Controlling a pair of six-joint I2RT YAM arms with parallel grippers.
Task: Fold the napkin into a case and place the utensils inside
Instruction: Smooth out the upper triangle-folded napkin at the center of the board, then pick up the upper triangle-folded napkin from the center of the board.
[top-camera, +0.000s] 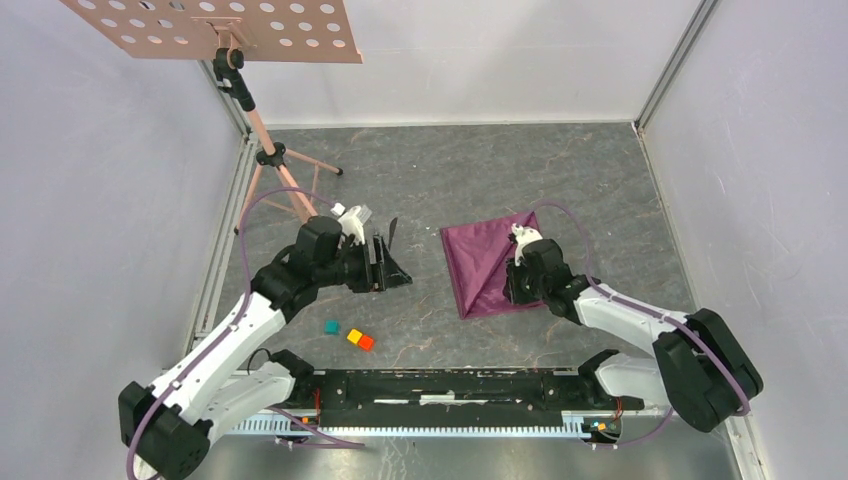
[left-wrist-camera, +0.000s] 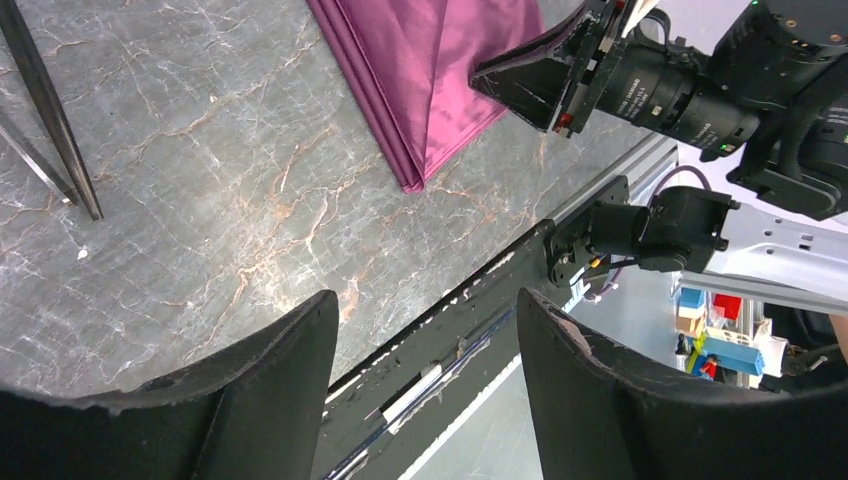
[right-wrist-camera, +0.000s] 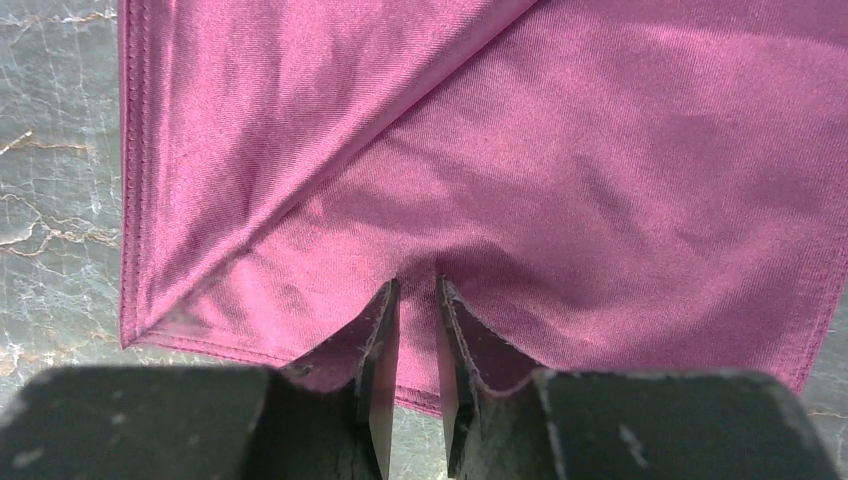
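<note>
Right wrist view: right fingers (right-wrist-camera: 378, 350) slightly apart over the napkin (right-wrist-camera: 600, 180), close to its near edge. The napkin lies part-folded, centre-right on the bench (left-wrist-camera: 200, 250). Left fingers (left-wrist-camera: 270, 370) released, wide apart, left of it. Utensils (left-wrist-camera: 55, 120) lie further left, apart from the cloth. Risk: a thin pinch slips off the shiny fabric, or drags both layers and undoes the diagonal fold.

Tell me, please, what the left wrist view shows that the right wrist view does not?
Only left wrist: the utensils on the table, the left fingers wide apart, the right arm. Only right wrist: the stitched hem and diagonal fold of the napkin, close up. Both: the napkin, the marbled table, and the right fingers nearly closed over the cloth.
</note>
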